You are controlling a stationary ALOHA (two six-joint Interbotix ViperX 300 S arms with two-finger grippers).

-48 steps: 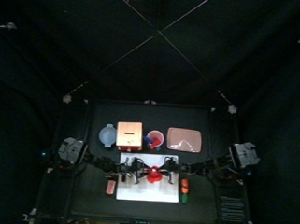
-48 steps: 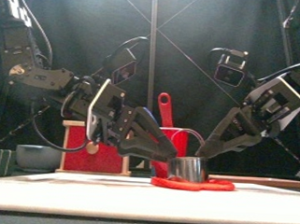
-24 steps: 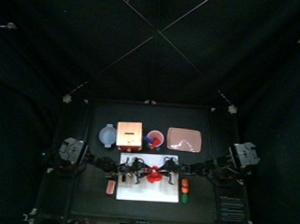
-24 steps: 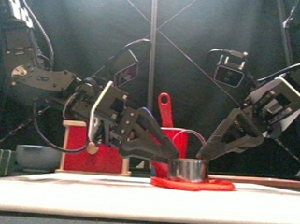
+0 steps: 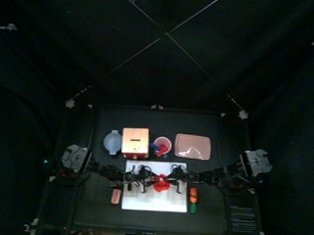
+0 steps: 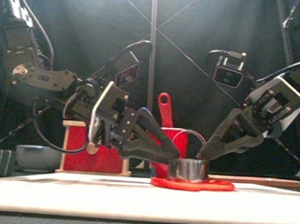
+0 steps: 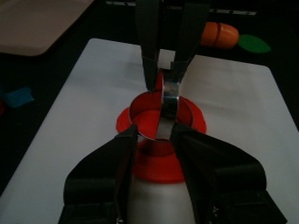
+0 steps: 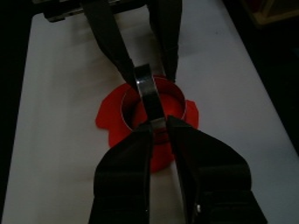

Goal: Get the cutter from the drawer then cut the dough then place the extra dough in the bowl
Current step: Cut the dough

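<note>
The blue-grey bowl (image 6: 39, 157) sits far left, well apart from the work. On the board's middle, the left gripper (image 7: 156, 133) pinches the cutter (image 6: 191, 169), which stands on the red dough (image 6: 194, 185), and the right gripper (image 8: 158, 124) pinches its opposite rim. Fetching looks done and cutting is in hand; the extra dough is not yet moved.

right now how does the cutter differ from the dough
The cutter is shiny metal; the dough is red. The cutter stands upright on top; the dough lies flat beneath it, spreading wider. Both are roughly round, on the white board.
</note>
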